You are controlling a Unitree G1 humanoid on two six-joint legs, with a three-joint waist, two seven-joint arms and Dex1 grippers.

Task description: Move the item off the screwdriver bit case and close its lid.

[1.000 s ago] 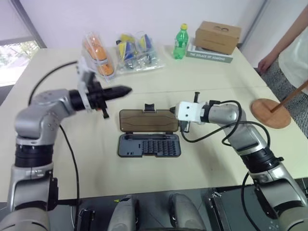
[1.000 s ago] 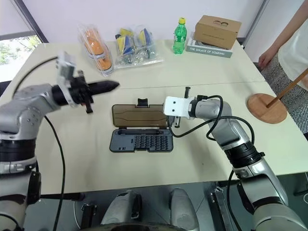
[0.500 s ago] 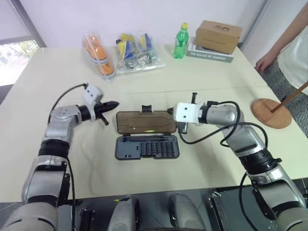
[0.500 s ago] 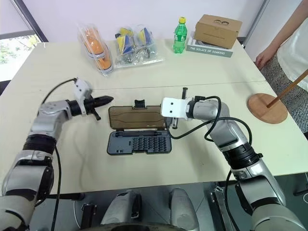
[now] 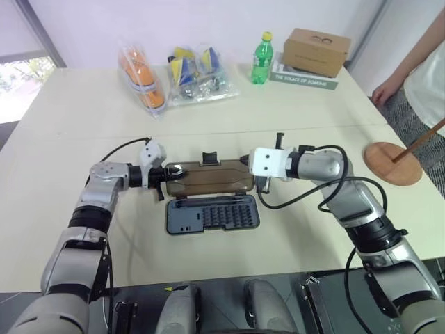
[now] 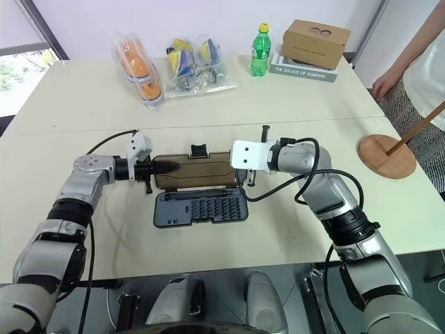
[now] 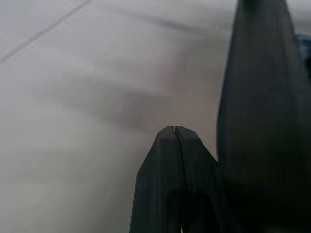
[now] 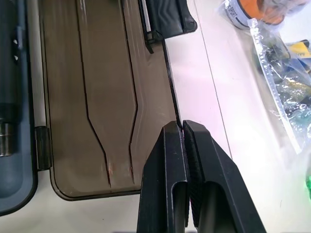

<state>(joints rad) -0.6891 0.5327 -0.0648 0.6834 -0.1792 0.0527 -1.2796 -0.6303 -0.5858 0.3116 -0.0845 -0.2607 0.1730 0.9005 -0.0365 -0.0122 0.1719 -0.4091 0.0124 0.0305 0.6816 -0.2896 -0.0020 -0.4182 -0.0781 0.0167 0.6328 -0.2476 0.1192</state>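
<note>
The screwdriver bit case (image 5: 212, 214) lies open in the middle of the table, rows of bits showing. Its smoky-brown lid (image 5: 208, 178) is folded back behind it, latch tab (image 8: 167, 17) on the far edge. My left gripper (image 5: 165, 172) is shut, low over the table, with its tips at the lid's left end. My right gripper (image 8: 182, 126) is shut too, its tips against the lid's far edge near the right corner. The item, a wooden stand (image 5: 393, 163), rests on the table at the far right, well away from the case.
Clear snack packs (image 5: 142, 76), a green bottle (image 5: 261, 59) and a cardboard box (image 5: 316, 49) on a book (image 5: 306, 79) line the far side. A person (image 5: 427, 76) stands at the right edge beside the wooden stand.
My left arm dropped from above the table and reached in to the lid's left end. The right arm and the case shifted slightly to the left.
</note>
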